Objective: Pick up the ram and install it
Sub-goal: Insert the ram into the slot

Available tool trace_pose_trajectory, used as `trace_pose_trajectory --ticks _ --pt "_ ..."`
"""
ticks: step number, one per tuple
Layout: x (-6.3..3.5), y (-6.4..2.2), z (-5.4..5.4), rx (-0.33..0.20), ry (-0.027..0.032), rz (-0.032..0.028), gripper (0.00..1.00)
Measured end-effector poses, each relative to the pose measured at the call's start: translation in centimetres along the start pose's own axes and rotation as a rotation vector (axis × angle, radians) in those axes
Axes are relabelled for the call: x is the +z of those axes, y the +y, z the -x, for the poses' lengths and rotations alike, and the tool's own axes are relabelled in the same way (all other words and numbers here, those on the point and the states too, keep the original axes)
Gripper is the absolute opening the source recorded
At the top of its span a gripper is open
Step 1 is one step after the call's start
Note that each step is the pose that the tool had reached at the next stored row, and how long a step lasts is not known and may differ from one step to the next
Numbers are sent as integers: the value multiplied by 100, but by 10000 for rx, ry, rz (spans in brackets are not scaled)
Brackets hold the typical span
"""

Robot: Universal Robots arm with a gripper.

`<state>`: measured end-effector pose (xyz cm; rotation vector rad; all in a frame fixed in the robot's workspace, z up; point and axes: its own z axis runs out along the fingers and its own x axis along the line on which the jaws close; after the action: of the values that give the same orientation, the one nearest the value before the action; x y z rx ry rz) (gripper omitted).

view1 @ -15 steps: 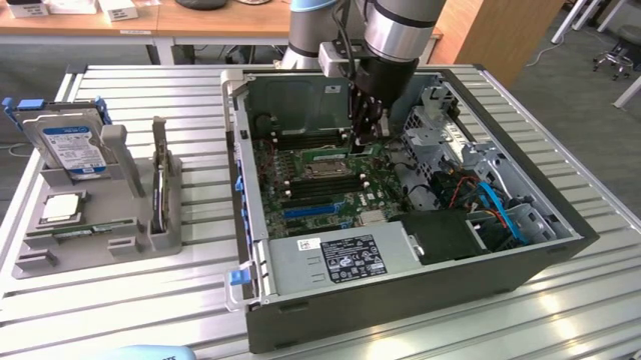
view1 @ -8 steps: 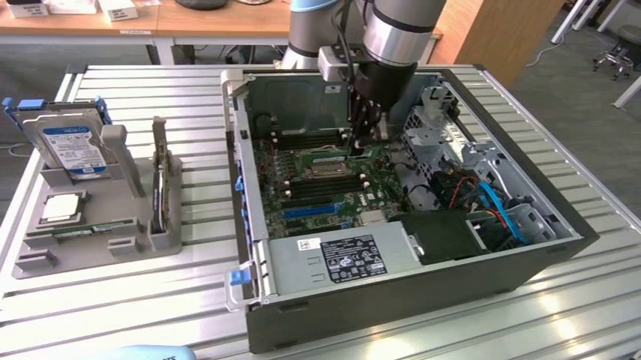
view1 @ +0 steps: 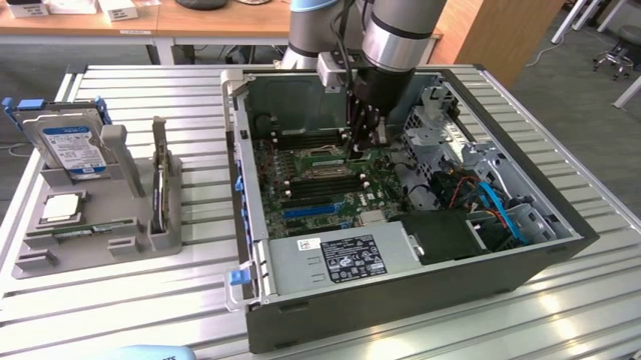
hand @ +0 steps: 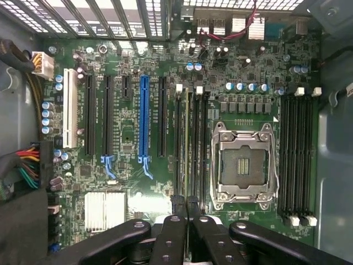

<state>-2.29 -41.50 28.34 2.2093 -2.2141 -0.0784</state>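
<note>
The slatted metal counter [view1: 150, 300] carries an open computer case [view1: 401, 300], which lies on its side. The robot arm [view1: 401, 30] comes down into the case from above. On the floor of the case lies the green motherboard [hand: 127, 138], with a blue expansion slot [hand: 144, 121] among black ones.

On the exterior view's left, apart from the case, a grey holder [view1: 130, 247] stands on the counter. A hard drive [view1: 72, 146] with a blue-white label stands upright in it, and a small square silver chip [view1: 62, 208] lies flat just in front of the drive.

Near the middle of the motherboard is the processor socket [hand: 244, 165], with its metal frame. A bank of black memory slots [hand: 197, 149] runs along one side of it, and a second bank [hand: 298, 160] along the other.

The gripper [hand: 186, 205] hangs low over the first bank, close to the board [view1: 361, 150]. Its two fingers are pressed close together and pinch the ram [hand: 187, 143]. The ram is seen from its top edge, as a thin pale-green line. It runs parallel to the slots, between two of the black ones, just beside the socket. I cannot tell if it is already seated in a slot.
</note>
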Motion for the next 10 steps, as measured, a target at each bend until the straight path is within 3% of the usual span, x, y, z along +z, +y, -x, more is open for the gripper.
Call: trace_pose_trajectory --ticks 10 --pt "81 -4 -2 0 -1 0 12"
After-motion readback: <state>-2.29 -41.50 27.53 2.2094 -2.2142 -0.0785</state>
